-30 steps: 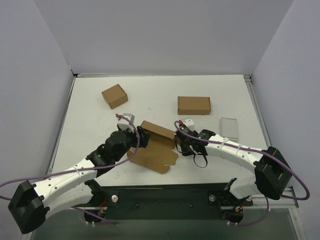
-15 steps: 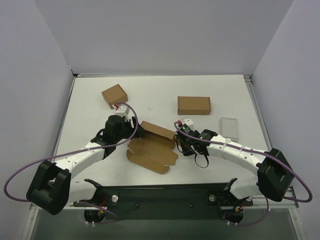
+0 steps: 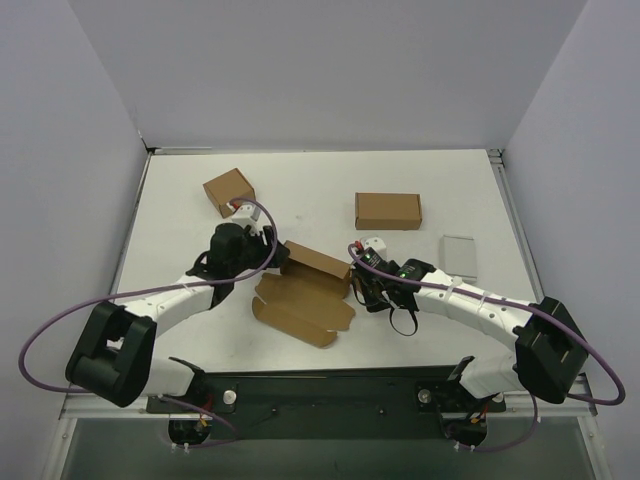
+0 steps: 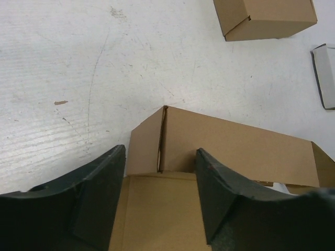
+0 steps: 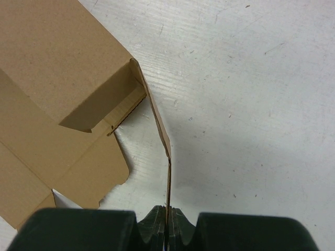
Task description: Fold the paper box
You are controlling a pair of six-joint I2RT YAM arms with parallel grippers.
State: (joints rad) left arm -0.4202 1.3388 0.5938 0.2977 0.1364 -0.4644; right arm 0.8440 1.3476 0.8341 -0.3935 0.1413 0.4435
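Note:
The paper box [image 3: 300,300] lies half-formed at the table's middle, its back wall [image 4: 235,146] raised and its front panels flat. My left gripper [image 3: 272,262] is at the box's far left corner. In the left wrist view the left gripper [image 4: 159,201] is open, its fingers [image 4: 99,198] standing either side of the flat base panel just short of the raised corner. My right gripper [image 3: 357,285] is at the box's right end. In the right wrist view the right gripper [image 5: 168,222] is shut on the thin edge of an upright side flap [image 5: 159,123].
A small squarish brown carton [image 3: 229,192] sits far left. A closed brown box [image 3: 388,211] stands at the far right, and it also shows in the left wrist view [image 4: 264,15]. A flat grey case [image 3: 460,256] lies beyond my right arm.
The left arm has swung from the box's near left side round to its far left corner, and its jaws have narrowed slightly. The right arm and its grip have not moved.

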